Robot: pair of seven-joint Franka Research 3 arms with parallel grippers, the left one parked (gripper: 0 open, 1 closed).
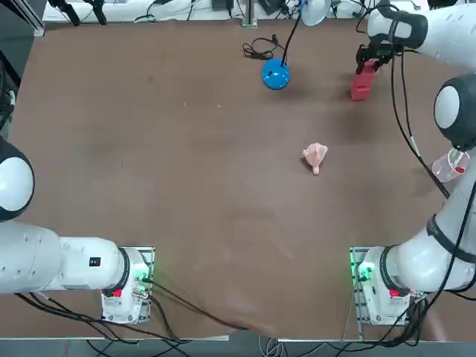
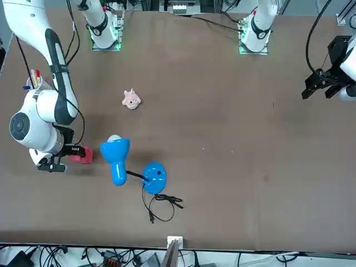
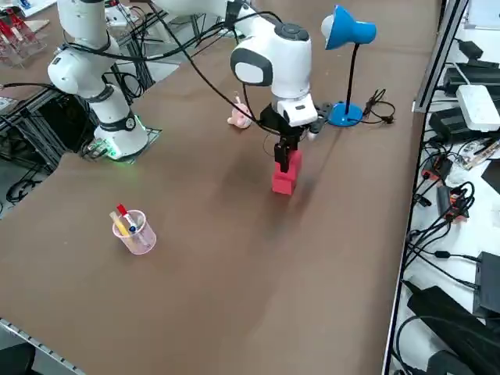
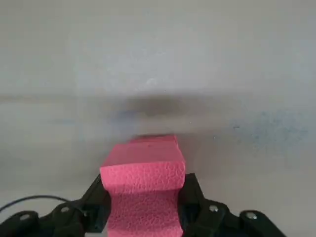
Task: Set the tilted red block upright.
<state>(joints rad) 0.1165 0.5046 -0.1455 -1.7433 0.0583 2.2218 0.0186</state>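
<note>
Jaws: clamped on matte red rectangular block (image 3: 284,180)
Right gripper (image 3: 287,153): top view's one o'clock
Toppling: could be caused by tilted release

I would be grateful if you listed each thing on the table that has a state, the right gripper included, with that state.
Right gripper: shut on the red block
Red block: gripped, upright
Blue desk lamp: standing on its base
Lamp cable: bunched up beside the base
Pen cup: upright, holding pens
Pink lumpy toy: lying loose
</note>
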